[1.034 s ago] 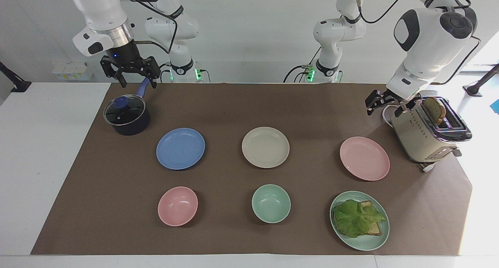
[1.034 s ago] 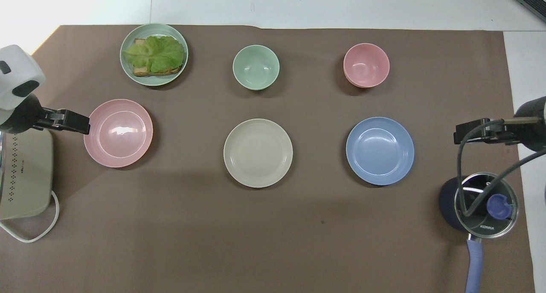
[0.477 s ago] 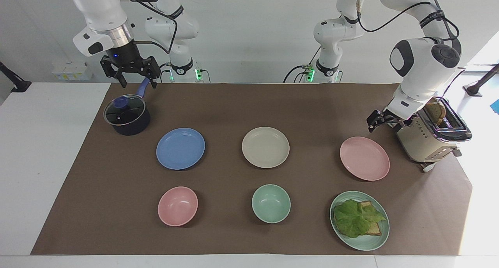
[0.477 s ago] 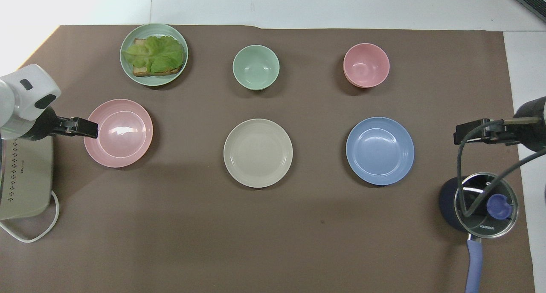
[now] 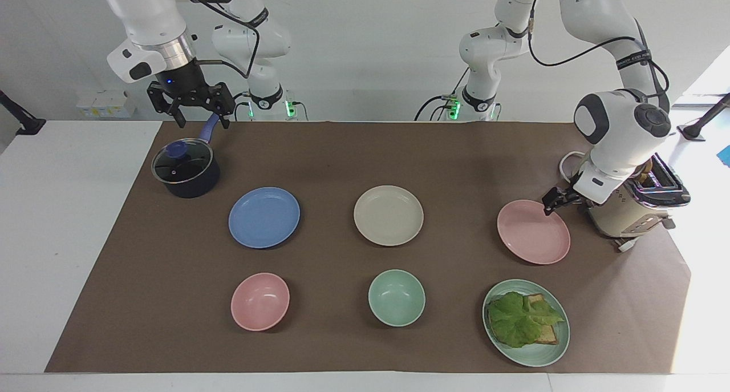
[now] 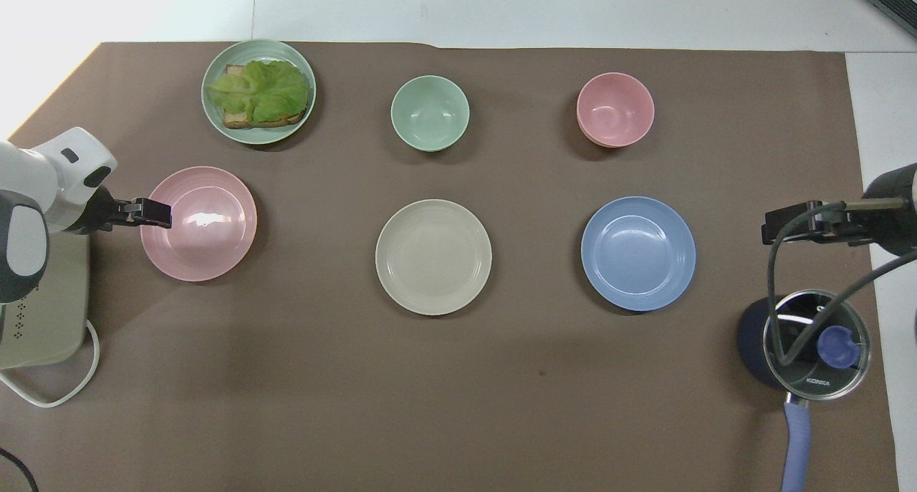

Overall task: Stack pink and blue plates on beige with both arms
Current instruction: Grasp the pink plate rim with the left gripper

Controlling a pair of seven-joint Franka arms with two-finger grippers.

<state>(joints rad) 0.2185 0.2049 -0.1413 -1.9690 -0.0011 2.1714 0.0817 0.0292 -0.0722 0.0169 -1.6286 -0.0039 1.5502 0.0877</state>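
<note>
My left gripper (image 5: 552, 203), fingers apart, sits at the round glossy pink plate (image 5: 533, 232) beside the toaster (image 5: 627, 209); my right gripper (image 5: 191, 108), also apart, hangs over the glass-lidded saucepan (image 5: 185, 169).

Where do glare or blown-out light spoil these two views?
Facing view: strong daylight washes out the table edge at the left arm's end, beside the toaster. Overhead view: the same end is blown out at the table corner, and a small bright glint sits on the pink plate. Elsewhere the light is even and the shadows under the dishes are soft.
</note>
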